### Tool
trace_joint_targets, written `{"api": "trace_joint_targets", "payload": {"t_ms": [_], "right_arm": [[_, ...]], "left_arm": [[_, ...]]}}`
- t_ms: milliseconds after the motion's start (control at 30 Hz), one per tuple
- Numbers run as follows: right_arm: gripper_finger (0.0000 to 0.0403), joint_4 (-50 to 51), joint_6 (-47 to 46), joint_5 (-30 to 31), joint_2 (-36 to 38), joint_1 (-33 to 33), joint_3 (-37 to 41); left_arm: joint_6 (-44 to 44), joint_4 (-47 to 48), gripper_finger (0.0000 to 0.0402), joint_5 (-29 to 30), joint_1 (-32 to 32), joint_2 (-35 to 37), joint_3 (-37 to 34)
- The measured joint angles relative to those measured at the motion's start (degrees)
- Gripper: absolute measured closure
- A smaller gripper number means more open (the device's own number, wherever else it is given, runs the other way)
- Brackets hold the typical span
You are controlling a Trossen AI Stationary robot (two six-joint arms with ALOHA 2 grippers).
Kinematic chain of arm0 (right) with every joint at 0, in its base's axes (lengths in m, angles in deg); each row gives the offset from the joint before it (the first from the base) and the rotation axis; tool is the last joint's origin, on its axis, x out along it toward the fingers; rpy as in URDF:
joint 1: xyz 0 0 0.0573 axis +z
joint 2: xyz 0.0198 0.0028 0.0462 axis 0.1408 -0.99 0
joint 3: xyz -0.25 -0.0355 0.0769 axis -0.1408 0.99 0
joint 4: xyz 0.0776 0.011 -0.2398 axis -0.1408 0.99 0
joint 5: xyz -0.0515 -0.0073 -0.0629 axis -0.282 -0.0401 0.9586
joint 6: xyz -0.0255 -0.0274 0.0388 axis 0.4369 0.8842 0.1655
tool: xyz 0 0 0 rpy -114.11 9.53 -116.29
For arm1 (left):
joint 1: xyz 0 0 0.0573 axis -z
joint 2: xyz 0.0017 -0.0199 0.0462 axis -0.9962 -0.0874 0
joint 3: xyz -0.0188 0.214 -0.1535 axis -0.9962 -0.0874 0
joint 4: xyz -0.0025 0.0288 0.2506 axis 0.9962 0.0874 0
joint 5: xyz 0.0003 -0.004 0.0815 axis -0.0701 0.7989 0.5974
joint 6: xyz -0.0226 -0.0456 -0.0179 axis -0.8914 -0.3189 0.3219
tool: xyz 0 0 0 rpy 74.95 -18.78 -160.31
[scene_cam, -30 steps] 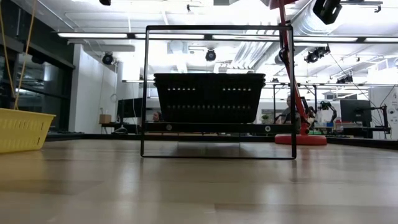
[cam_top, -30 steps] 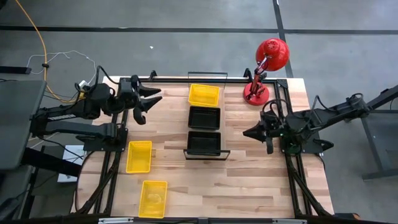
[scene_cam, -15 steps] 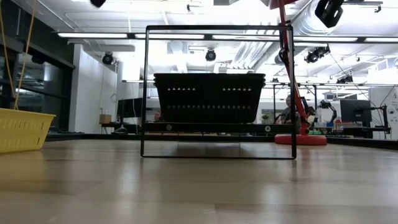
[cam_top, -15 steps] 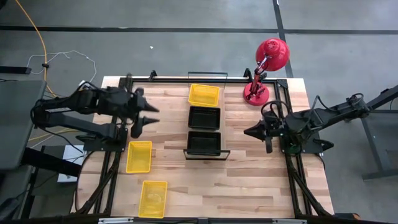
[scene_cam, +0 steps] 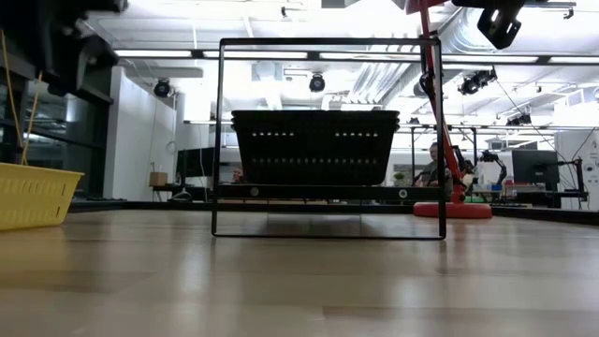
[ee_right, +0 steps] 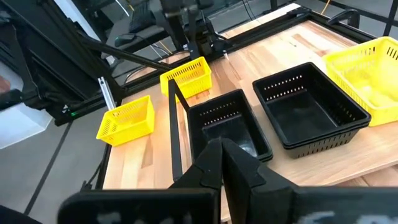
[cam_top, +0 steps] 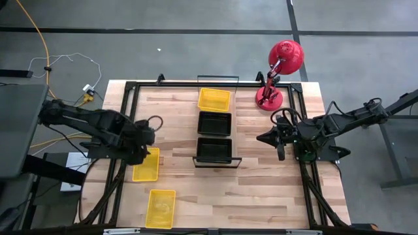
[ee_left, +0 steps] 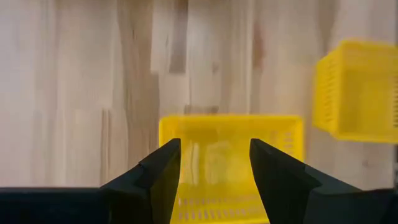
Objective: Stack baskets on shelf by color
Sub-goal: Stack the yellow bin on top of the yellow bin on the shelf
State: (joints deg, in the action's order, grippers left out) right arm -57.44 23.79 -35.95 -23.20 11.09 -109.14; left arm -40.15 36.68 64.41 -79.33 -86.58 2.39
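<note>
- Hovering over the left side of the table [cam_top: 261, 189], the left gripper [cam_top: 145, 136] sits just above the far end of a yellow basket [cam_top: 145, 164]; in the left wrist view its fingers [ee_left: 158, 177] are spread apart with nothing between them, both over that basket's opening
- That yellow basket looks empty and lies flat with its long axis running from the near edge toward the far edge of the table
- Nearer the front edge, slightly to the right, a second yellow basket [cam_top: 161, 208] lies on the table with the same lengthwise direction; whether anything is in it cannot be told
- The shelf [cam_top: 215, 121] runs front to back down the middle of the table, wire rails at its two short ends
- On it, from far to near, stand a third yellow basket [cam_top: 214, 99], a black basket [cam_top: 214, 123] and another black basket [cam_top: 214, 149], set in a line with small gaps, all opening upward and all empty
- In the right wrist view the middle black basket [ee_right: 311, 109] looks like two nested together
- A red desk lamp [cam_top: 277, 72] stands at the far right corner
- The right gripper [cam_top: 261, 138] waits right of the shelf, pointing toward it, its fingers [ee_right: 217, 165] pressed together on nothing
</note>
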Motion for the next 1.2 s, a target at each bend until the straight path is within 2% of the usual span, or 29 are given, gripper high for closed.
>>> {"api": "trace_joint_targets", "payload": {"t_ms": [167, 367, 567, 833, 1000, 1200], "right_arm": [[0.0403, 0.0, -1.2, 0.0, 0.0, 0.0, 0.0], [0.0403, 0.1, -1.2, 0.0, 0.0, 0.0, 0.0], [0.0403, 0.4, -1.1, 0.2, 0.0, 0.0, 0.0], [0.0403, 0.4, -1.1, 0.2, 0.0, 0.0, 0.0], [0.0403, 0.4, -1.1, 0.2, 0.0, 0.0, 0.0], [0.0403, 0.5, -1.0, 0.2, 0.0, 0.0, 0.0]], "left_arm": [[-3.1, -1.9, 0.0222, 0.6, 1.5, 0.0, -7.2], [-7.2, -3.0, 0.0222, 2.8, 1.6, -1.2, -12.5], [-10.8, -3.2, 0.0222, 7.5, 1.6, -4.8, -12.6], [-8.1, -4.4, 0.0222, 6.0, 1.5, -11.4, -12.6], [-9.2, -6.3, 0.0222, 7.7, 0.2, -17.3, -12.6], [-8.8, -6.5, 0.0225, 6.3, -1.2, -23.5, -12.6]]}}
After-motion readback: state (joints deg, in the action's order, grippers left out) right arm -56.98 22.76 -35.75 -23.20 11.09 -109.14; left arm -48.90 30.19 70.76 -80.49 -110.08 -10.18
